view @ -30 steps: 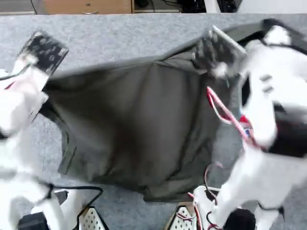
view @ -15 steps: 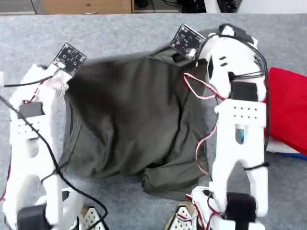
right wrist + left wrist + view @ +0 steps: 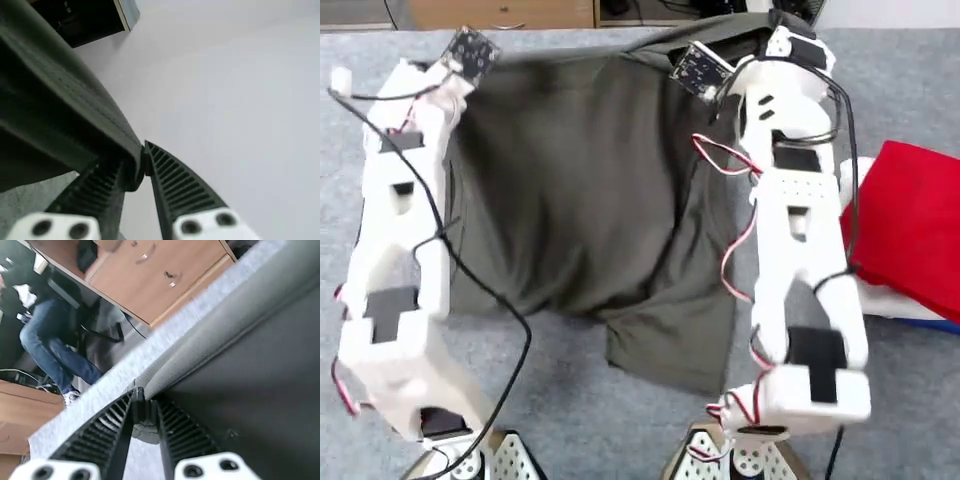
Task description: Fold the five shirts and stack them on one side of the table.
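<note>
Grey felt covers the table (image 3: 570, 430), and at the bottom of the high view the bases of both arms are cut off by the frame. Just beyond them lies the near edge of the olive shirt (image 3: 590, 190), rumpled, with one flap reaching toward the lower centre-right. From there the cloth runs up the frame to its far edge, which is raised off the table. We read its long axis as near to far, and the held edge runs left to right across the top. We cannot tell which end is the collar, because folds and the arms cover the outline.

The left arm (image 3: 400, 200) stretches up the left of the frame beside the shirt. The right arm (image 3: 800, 200) stretches up the right and hides the shirt's side there. Both are extended far forward, with their wrists at the upper edge.

At the right edge a folded red shirt (image 3: 910, 225) sits on white and blue layers, cut off by the frame and apart from the olive one.

In the left wrist view the left gripper (image 3: 142, 396) has its ribbed fingers pressed together on the shirt's stitched edge. In the right wrist view the right gripper (image 3: 141, 152) pinches a bunched fold of the same edge.

Farther off we see a wooden cabinet (image 3: 165, 275) past the table and a white wall (image 3: 240, 75).
</note>
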Controlling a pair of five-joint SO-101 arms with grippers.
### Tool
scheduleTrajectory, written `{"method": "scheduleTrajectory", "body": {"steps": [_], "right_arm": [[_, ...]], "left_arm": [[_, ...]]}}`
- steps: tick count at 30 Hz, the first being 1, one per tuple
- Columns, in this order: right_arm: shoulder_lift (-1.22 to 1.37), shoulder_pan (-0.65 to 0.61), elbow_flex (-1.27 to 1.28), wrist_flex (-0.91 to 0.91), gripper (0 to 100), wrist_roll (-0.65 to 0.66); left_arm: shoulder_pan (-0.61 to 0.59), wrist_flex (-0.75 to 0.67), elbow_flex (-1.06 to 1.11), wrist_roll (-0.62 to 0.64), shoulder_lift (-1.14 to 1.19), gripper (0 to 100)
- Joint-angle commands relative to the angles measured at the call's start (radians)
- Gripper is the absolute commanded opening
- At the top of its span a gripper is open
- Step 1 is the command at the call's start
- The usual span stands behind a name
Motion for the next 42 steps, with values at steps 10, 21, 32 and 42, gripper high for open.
{"method": "scheduleTrajectory", "body": {"steps": [10, 21, 32, 42], "right_arm": [[0.237, 0.047, -0.343, -0.038, 0.2, 0.009], [0.105, 0.045, -0.32, 0.499, 0.2, 0.005], [-0.111, 0.039, -0.277, 0.99, 0.2, 0.005], [-0.239, 0.027, -0.277, 1.335, 0.2, 0.005]], "left_arm": [[-0.008, -0.015, -0.345, -0.043, 0.197, 2], [-0.035, 0.351, -0.316, -0.189, 0.196, 2], [-0.083, 0.852, -0.402, -0.195, 0.148, 2], [-0.089, 1.267, -0.548, -0.307, 0.128, 2]]}}
